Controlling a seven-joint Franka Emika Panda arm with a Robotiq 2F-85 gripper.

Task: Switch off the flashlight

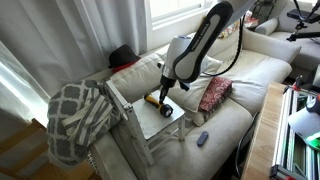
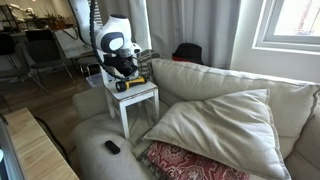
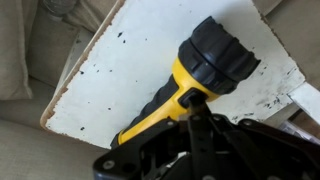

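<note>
The flashlight [image 3: 190,75] has a yellow body and a wider black head. It lies on its side on a small white chair [image 3: 120,80]. It shows in both exterior views [image 1: 157,100] [image 2: 128,85]. My gripper [image 3: 193,102] is straight above it with the fingers closed together. The fingertip touches the black switch on the yellow body. In both exterior views the gripper [image 1: 165,88] [image 2: 125,74] points down onto the chair seat. Whether the light is on cannot be told.
The white chair [image 1: 162,122] [image 2: 142,97] stands on the sofa seat. A red patterned pillow [image 1: 214,93] [image 2: 185,160] and a small dark remote-like object [image 1: 202,138] [image 2: 112,147] lie nearby. A patterned blanket [image 1: 80,115] hangs beside it. A large cream cushion [image 2: 220,125] leans on the sofa.
</note>
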